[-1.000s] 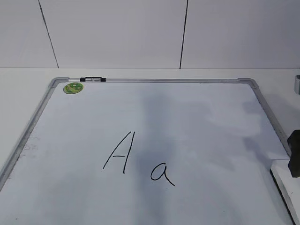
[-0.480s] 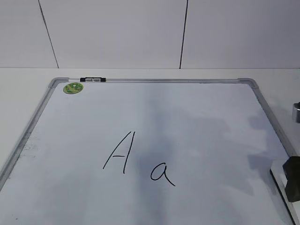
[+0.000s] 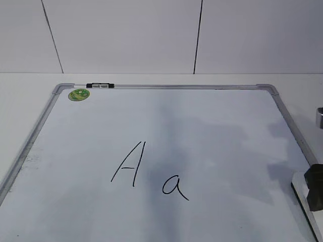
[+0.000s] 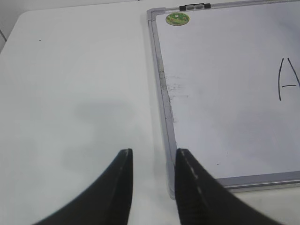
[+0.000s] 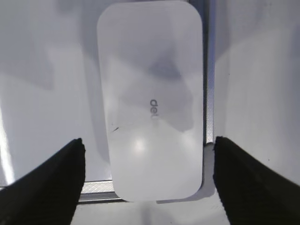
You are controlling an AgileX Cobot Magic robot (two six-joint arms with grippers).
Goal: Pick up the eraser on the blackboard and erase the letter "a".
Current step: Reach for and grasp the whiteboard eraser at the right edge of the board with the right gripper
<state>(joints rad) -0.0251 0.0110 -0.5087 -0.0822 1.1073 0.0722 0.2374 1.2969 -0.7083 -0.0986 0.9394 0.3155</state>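
Idling off the board's left edge, the left gripper (image 4: 152, 180) hangs over bare table with its jaws narrowly parted and nothing between them, probably parked clear of the work. On the blackboard (image 3: 166, 87), the capital "A" (image 3: 128, 164) stands left of the letter "a" (image 3: 175, 187). At the near right corner (partly across the frame) lies the eraser (image 5: 151, 101); the right gripper (image 5: 150, 176) straddles it with jaws spread wide, seemingly lined up to grasp its long sides.
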